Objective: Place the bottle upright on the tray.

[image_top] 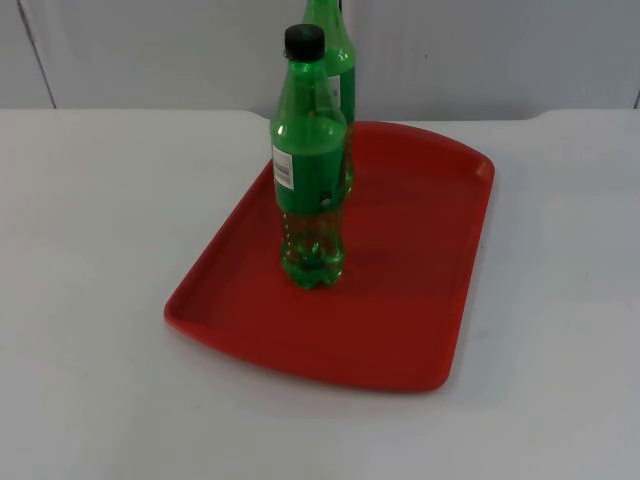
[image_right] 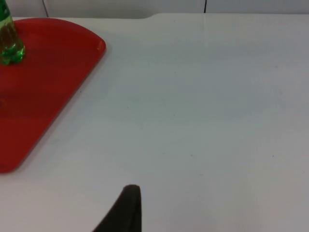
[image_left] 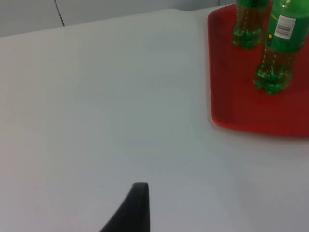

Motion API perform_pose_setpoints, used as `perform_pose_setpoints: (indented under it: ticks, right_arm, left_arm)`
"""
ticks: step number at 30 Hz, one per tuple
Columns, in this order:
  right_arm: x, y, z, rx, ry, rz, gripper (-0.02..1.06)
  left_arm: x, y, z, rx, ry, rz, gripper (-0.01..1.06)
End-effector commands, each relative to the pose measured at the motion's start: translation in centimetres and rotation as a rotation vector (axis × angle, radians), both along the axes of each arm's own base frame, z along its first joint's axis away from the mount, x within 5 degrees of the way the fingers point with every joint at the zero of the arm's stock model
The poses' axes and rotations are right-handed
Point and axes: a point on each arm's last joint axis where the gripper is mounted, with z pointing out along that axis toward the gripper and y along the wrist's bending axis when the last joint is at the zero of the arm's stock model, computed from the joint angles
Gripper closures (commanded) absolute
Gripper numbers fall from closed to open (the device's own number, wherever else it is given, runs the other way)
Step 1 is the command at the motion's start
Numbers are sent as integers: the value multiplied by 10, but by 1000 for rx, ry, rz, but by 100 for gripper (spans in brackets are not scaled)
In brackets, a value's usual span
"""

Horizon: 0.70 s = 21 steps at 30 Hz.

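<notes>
Two green plastic bottles stand upright on the red tray (image_top: pixel 420 300). The nearer bottle (image_top: pixel 310 160) has a black cap and a white barcode label. The second bottle (image_top: pixel 337 60) stands right behind it, partly hidden. From the left wrist view, the labelled bottle (image_left: pixel 277 53) and the other bottle (image_left: pixel 248 24) stand on the tray (image_left: pixel 231 96). My left gripper (image_left: pixel 137 212) waits over bare table, well apart from the tray's edge. My right gripper (image_right: pixel 126 212) waits over bare table on the tray's other side, where the tray (image_right: pixel 48 72) and one bottle base (image_right: pixel 8 46) show.
White table top (image_top: pixel 100 250) shows to the left, right and front of the tray. The grey partition wall (image_top: pixel 480 50) rises behind the table's far edge.
</notes>
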Motion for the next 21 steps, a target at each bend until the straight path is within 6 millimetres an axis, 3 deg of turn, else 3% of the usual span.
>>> perform_pose_setpoints:
  ticks: [1,21]
  right_arm:
    - [0,0,0,2,-6,-4,0]
    - [0,0,0,2,-6,-4,0]
  left_arm:
    - [0,0,-1,5,-3,26,0]
    - [0,-1,-1,6,-2,242,0]
